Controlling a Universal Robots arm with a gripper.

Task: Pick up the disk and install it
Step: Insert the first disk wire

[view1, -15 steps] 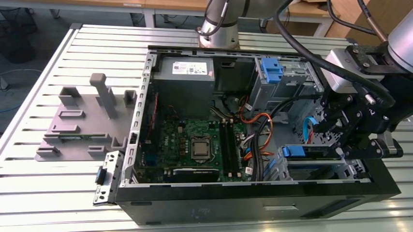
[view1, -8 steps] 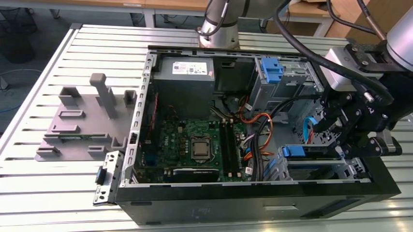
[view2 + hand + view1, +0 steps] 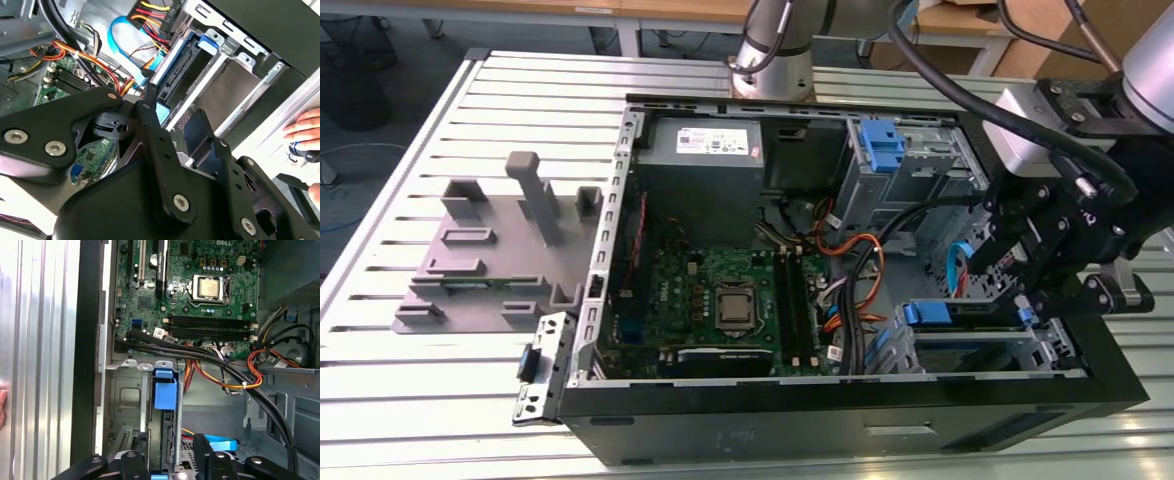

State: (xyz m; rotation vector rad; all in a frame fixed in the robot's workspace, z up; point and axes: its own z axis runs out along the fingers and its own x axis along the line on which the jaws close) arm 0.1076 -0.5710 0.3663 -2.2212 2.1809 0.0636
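Note:
The disk (image 3: pixel 165 390) stands on edge in the metal drive cage (image 3: pixel 125 400) at the case's front corner, its blue carrier tab facing the motherboard. In the exterior view the same blue tab of the disk (image 3: pixel 930 314) shows at the cage's top, at that view's lower right. My black gripper (image 3: pixel 1023 305) hangs just above the cage. In the first wrist view the gripper (image 3: pixel 172 462) has its fingers (image 3: pixel 210 460) apart on either side of the disk's outer end, with a gap beside the cage rail. The second wrist view shows the disk's blue-framed side (image 3: pixel 186 56) beyond one fingertip (image 3: pixel 148 97).
The open computer case (image 3: pixel 854 400) lies on a slatted metal table (image 3: pixel 440 400). Inside are a motherboard (image 3: pixel 720 300), a grey power supply (image 3: pixel 704 143), a tall blue latch (image 3: pixel 881 145) and orange and black cables (image 3: pixel 854 275). A grey fixture (image 3: pixel 494 250) stands beside the case. A person's hand (image 3: pixel 305 127) rests nearby.

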